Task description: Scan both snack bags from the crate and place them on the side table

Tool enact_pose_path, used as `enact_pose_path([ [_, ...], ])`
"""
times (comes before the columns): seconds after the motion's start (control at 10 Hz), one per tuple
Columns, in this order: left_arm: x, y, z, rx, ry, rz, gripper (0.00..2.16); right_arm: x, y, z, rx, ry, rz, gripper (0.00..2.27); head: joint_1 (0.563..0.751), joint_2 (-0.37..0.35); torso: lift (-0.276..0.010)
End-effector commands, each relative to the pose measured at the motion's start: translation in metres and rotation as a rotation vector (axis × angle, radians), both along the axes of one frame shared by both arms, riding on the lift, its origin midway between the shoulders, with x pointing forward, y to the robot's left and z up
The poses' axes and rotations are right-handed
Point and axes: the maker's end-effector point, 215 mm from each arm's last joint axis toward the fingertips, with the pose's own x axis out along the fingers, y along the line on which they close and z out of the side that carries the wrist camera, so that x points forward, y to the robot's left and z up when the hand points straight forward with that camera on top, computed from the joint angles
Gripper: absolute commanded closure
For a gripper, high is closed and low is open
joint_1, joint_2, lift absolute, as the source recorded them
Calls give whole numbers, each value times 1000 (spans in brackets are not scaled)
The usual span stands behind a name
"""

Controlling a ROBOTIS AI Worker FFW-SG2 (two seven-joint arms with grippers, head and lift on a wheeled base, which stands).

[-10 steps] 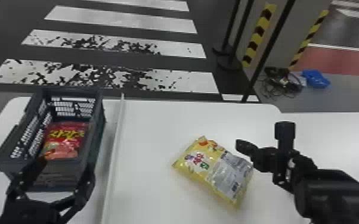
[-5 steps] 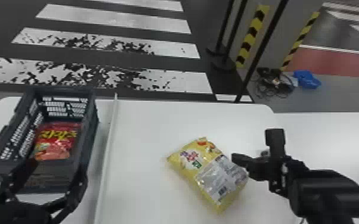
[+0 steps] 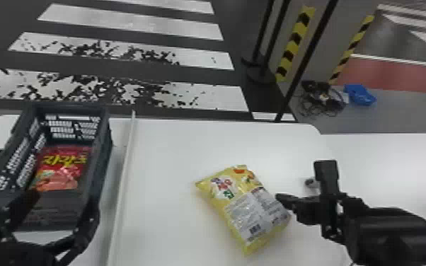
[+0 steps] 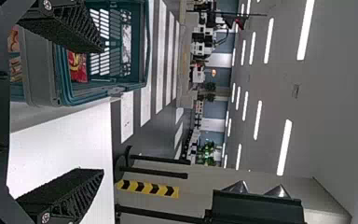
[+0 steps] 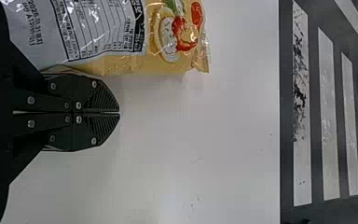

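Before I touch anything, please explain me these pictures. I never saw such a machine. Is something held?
This is a robot with two black arms. One picture looks down from its head; the other two come from its wrists, turned on their side. On the white surface lies a yellow snack bag; to its left stands a dark crate with a red snack bag inside. The left fingers are spread near the crate; the right fingers are closed beside the yellow bag. Neither holds anything.

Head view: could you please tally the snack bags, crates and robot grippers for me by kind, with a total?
Snack bags: 2 (red bag, yellow bag)
Crates: 1 (dark slatted crate)
Grippers: 2 (left gripper, right gripper)
Total: 5
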Motion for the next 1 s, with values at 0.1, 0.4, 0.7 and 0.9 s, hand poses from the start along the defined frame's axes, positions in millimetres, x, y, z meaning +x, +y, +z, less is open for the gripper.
enact_pose_path([
  [0.1,0,-1,-1,0,1,-1,83,-24,2,1,5,56,-13,2260,695,-234,-95],
  [0.4,0,-1,-2,-2,1,-2,83,-55,3,-2,13,138,-35,2260,695,-242,-95],
  [0.7,0,-1,-5,-5,8,-2,83,-85,8,-4,22,209,-49,2260,695,-249,-95],
  [0.9,0,-1,-5,-5,8,-2,83,-100,14,-2,32,239,-52,2260,695,-252,-95],
])
